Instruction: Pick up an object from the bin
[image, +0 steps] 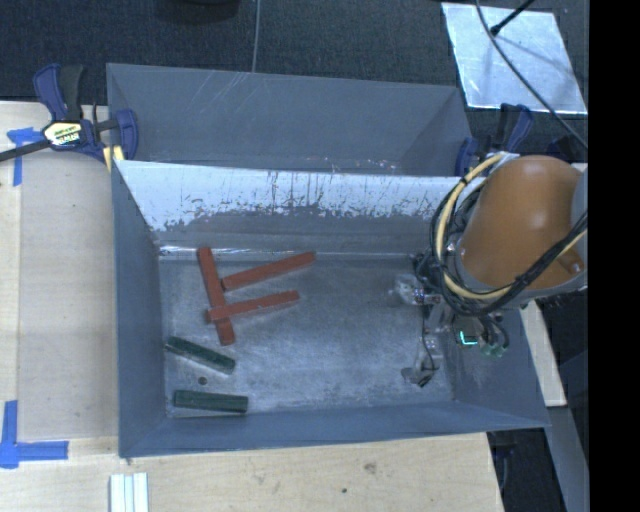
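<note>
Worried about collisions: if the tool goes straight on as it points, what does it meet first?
Likely the bare bin floor at its right end; nothing lies under the tool, though depth is unclear.

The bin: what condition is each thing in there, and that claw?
Red bars: lying flat, touching, forming an F, left of centre.
Upper green bar: lying flat, slanted, lower left.
Lower green bar: lying flat, level, lower-left corner.
Gripper: low at the right, away from every bar.
</note>
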